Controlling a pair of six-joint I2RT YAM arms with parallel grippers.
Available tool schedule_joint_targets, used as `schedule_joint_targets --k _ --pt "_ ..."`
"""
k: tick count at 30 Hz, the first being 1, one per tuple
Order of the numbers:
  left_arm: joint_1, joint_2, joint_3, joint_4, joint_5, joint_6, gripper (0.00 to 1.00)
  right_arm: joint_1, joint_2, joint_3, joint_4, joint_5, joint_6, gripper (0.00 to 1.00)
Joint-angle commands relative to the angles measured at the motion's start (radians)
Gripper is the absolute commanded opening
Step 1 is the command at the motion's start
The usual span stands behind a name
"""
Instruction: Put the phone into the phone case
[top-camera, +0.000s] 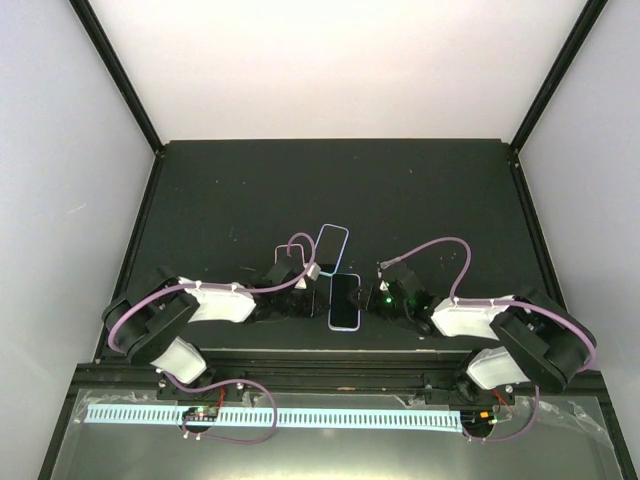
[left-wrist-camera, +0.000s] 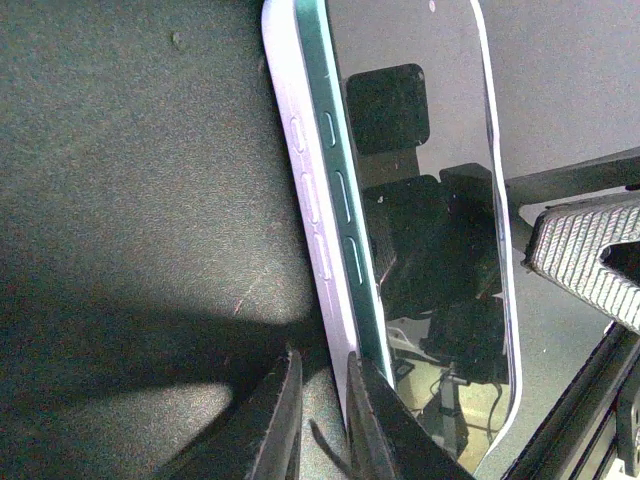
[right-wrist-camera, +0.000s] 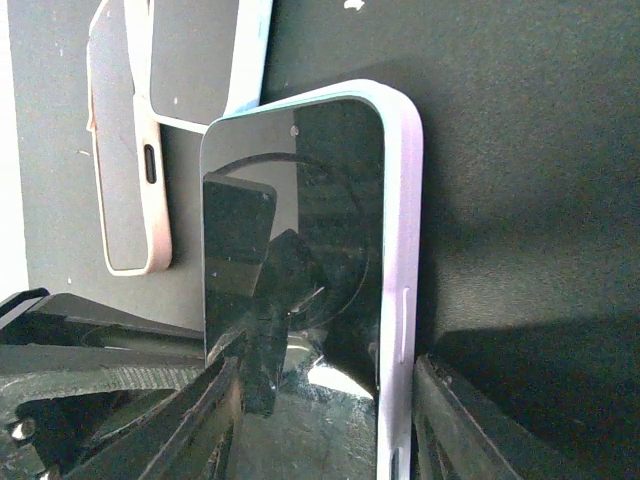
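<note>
Watching the feed here: the phone (top-camera: 344, 298) lies screen up in the phone case (top-camera: 344, 327), near the front edge of the dark surface (top-camera: 220, 200), between the two arms. In the left wrist view its teal side with the buttons sits proud of the lavender rim, so that long edge isn't seated.

The left end effector (left-wrist-camera: 322, 380) is nearly closed right at that rim. I can't tell if it's pinching anything.

The right end effector (right-wrist-camera: 325, 380) straddles the right long edge of the phone and case, one jaw over the screen and one outside the rim. Can't tell if it's actually clamping.

A pink-rimmed case (right-wrist-camera: 150, 160) and a light blue-rimmed case (top-camera: 332, 243) lie just behind.
</note>
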Motion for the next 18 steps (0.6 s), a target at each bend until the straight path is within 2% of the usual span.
schedule_joint_targets --k 1,11,18 --pt "0.004 0.008 -0.020 0.049 0.010 0.002 0.14 0.002 -0.008 0.001 0.106 -0.063 0.021 0.48" --pt "0.004 -0.016 -0.020 0.029 0.003 0.011 0.14 0.003 -0.082 -0.040 0.237 -0.140 0.084 0.46" --pt "0.004 -0.060 -0.016 -0.015 -0.019 0.024 0.14 0.007 -0.065 -0.067 0.284 -0.149 0.124 0.44"
